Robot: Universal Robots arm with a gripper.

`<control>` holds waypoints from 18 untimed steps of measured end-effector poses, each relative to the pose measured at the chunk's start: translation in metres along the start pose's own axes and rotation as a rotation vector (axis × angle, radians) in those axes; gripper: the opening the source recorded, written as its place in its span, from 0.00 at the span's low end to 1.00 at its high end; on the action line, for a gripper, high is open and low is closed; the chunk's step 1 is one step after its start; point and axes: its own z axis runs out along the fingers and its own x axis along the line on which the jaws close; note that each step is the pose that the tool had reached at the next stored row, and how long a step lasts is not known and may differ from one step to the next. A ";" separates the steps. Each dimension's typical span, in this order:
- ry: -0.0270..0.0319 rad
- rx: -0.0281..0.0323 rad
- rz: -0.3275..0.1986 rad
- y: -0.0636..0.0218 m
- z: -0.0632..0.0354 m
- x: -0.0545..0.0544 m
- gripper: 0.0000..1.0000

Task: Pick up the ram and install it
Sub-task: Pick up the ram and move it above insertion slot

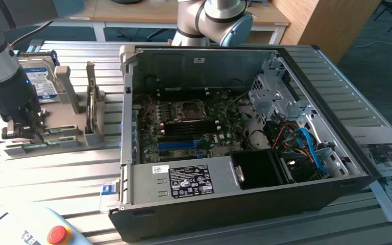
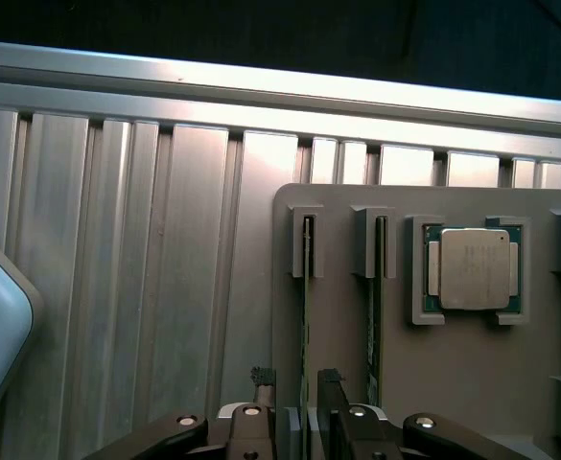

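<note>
Currently listed: one ram (image 2: 306, 307), a thin green board standing on edge in a slot of the grey holder (image 2: 342, 326). The holder sits on the ribbed metal surface (image 2: 165, 287), to the exterior view's left of the open computer case (image 1: 264, 204).

Neighbours: a second stick (image 2: 377, 307) in the next slot, and a square processor (image 2: 472, 270) in its own pocket beyond.

End effector (image 2: 295, 383): open, with fingers (image 2: 259, 379) on either side of the ram and no pad visibly touching it.

Handling, by judgement: light, stiff and thin, and brittle if twisted or levered. The chips and the contact edge are likely best left untouched.

Hold, by judgement: across the two flat faces near the upper edge, squarely, so the ram lifts straight out of the slot without tilting.
</note>
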 end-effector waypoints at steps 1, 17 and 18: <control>0.0000 -0.0001 0.000 0.0000 0.0000 0.000 0.31; 0.0002 0.0016 0.000 -0.0023 -0.0001 0.000 0.23; 0.0001 0.0016 0.000 -0.0032 -0.0001 0.000 0.23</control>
